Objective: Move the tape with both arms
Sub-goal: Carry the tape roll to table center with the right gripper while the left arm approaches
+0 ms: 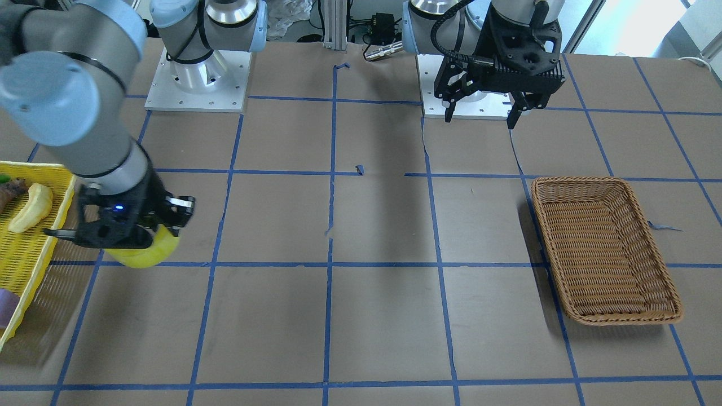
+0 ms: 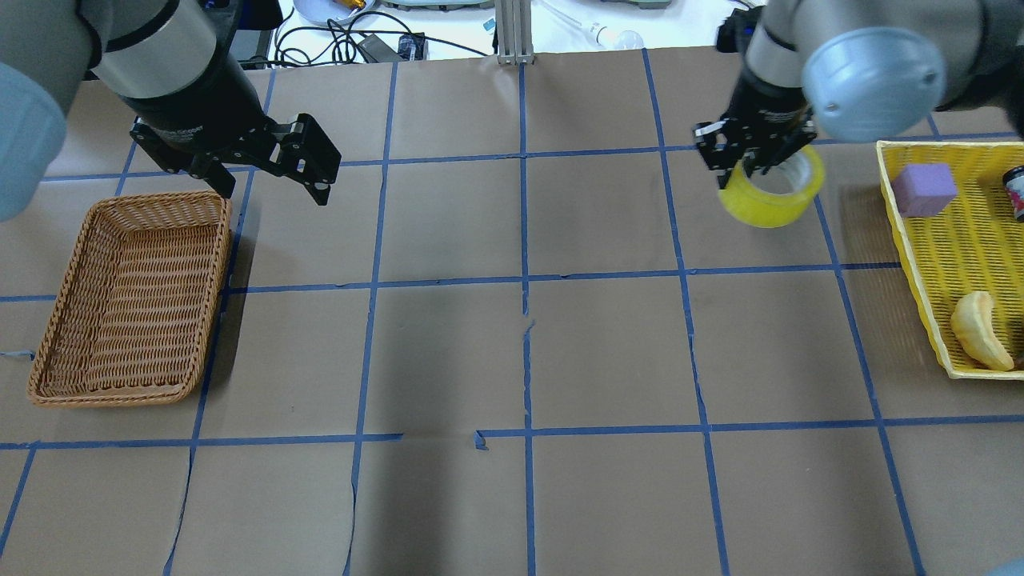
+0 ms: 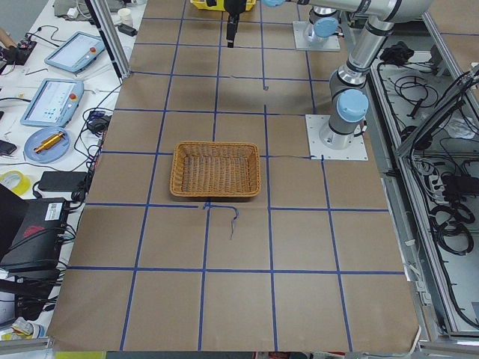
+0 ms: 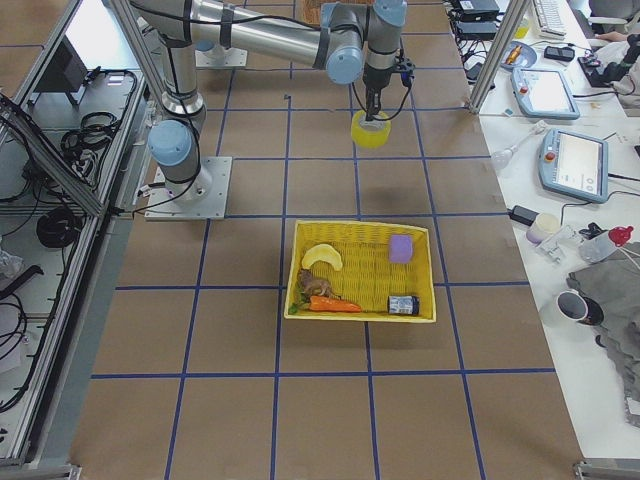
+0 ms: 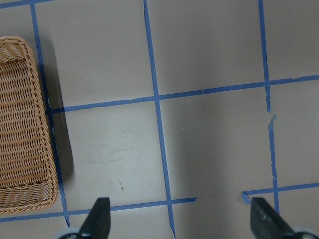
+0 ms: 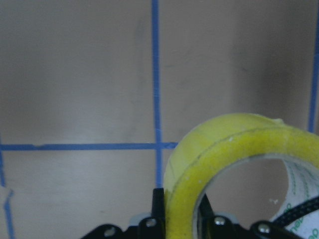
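The yellow tape roll [image 2: 770, 200] hangs from my right gripper [image 2: 756, 164], which is shut on the roll's wall, one finger inside the ring and one outside. It is held above the table, just left of the yellow basket. The roll also shows in the front view [image 1: 148, 252], the right side view [image 4: 371, 133] and the right wrist view [image 6: 219, 159]. My left gripper [image 2: 272, 182] is open and empty, in the air beside the far right corner of the wicker basket. Its fingertips [image 5: 99, 214] frame bare table in the left wrist view.
A brown wicker basket [image 2: 112, 396] lies at the table's left, with nothing in it. A yellow mesh basket [image 2: 912, 240] at the right edge holds a purple block [image 2: 924, 188] and a pale banana-shaped item [image 2: 978, 330]. Blue tape lines grid the brown table.
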Action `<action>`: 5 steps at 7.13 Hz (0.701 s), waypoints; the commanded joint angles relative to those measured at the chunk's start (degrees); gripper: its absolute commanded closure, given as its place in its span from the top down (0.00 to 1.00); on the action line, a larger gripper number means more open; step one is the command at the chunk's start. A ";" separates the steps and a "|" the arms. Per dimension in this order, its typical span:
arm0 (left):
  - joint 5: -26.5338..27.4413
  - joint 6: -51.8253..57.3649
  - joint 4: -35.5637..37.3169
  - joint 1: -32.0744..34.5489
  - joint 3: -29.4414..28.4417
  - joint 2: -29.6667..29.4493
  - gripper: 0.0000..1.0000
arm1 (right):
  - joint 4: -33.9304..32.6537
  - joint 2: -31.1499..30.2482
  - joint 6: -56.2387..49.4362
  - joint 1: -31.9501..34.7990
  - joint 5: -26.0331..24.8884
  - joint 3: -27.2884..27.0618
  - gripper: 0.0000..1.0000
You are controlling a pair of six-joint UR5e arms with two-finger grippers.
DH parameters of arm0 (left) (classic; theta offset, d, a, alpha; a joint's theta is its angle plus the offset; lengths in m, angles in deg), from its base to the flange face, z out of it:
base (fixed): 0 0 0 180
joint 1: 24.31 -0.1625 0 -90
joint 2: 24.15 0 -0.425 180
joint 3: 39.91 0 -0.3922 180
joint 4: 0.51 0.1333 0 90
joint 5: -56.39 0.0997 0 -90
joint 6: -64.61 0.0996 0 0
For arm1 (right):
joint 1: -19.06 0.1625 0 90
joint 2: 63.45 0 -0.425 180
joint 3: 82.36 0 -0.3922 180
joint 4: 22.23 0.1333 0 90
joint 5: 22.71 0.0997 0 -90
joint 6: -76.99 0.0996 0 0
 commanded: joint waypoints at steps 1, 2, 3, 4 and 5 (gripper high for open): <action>0.05 0.00 0.00 0.00 0.00 0.03 1.00 | -6.93 10.79 14.77 11.98 1.59 5.54 0.00; 0.14 0.00 0.00 0.00 0.00 -0.05 1.00 | -11.14 14.76 17.17 15.07 1.69 5.91 0.00; -0.29 0.09 0.00 -0.35 0.26 -0.40 1.00 | -15.01 17.23 20.06 17.45 2.12 5.92 0.00; -1.08 1.31 0.00 -2.70 0.61 -1.54 1.00 | -18.36 19.26 22.44 19.56 5.09 6.18 0.00; -5.70 7.24 0.70 -5.68 2.97 -3.12 1.00 | -19.35 20.76 22.72 20.62 5.46 6.09 0.00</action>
